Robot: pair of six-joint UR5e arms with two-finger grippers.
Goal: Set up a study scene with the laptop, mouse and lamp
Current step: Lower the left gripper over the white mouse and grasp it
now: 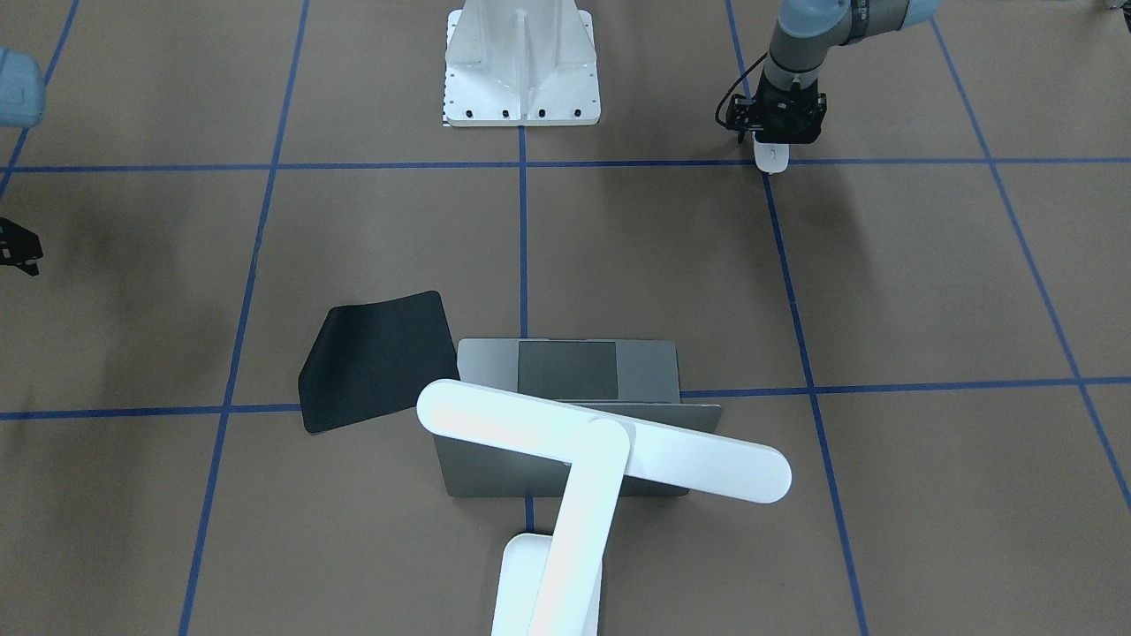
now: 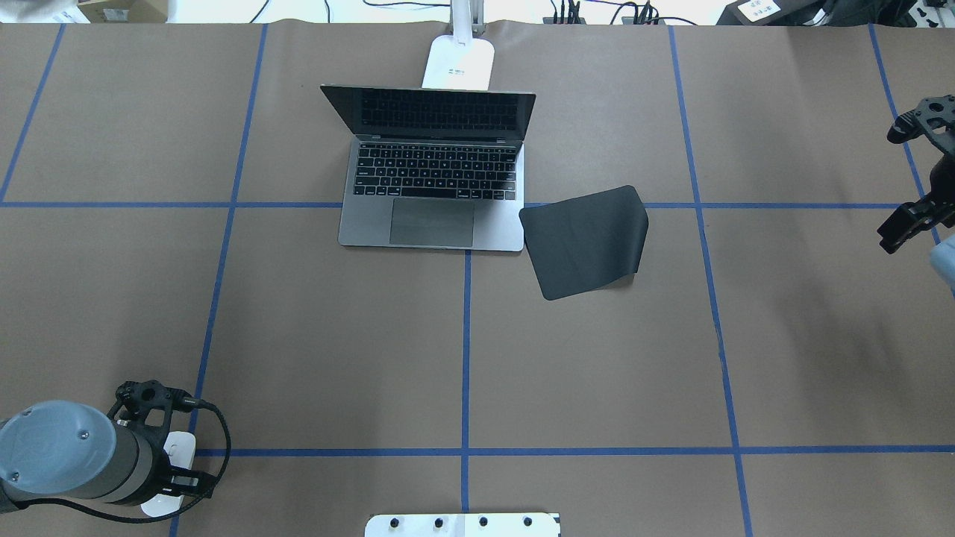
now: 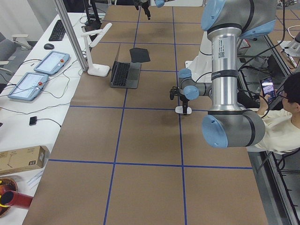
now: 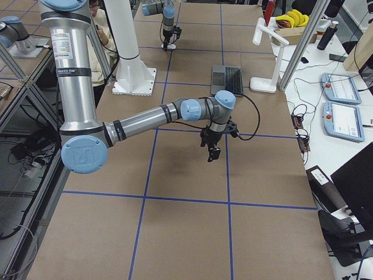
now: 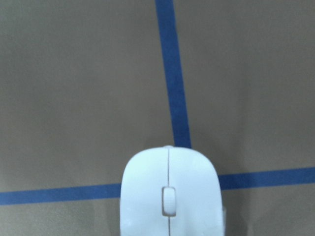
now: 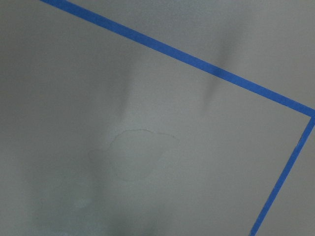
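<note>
**Desk:** Edges and open room?

**Me:** The mouse (image 1: 771, 157) sits on a blue tape crossing near the robot-side edge of the tabletop (image 2: 597, 373), on the robot's left. It is well apart from the laptop (image 2: 433, 194), with bare brown paper between them. The black pad (image 2: 586, 239) lies just beside the laptop's right front corner. The lamp (image 1: 601, 442) has its base at the far edge, behind the screen.

**Desk:** Hands?

**Me:** The left hand (image 1: 776, 137) straddles the mouse from above. I cannot tell whether it grips; my wrist view shows no fingers. The right hand (image 2: 906, 179) hangs at the right border with its fingers apart, partly cut off.

**Desk:** Anything hidden?

**Me:** From overhead, my left wrist covers the mouse's rear, and the wrist view crops it too. From the front, the lamp head crosses the laptop lid.

**Desk:** Headings?

**Me:** The mouse's long axis runs near to far, wheel end pointing away from the robot. The laptop is open, keys toward the robot, long side across.
</note>
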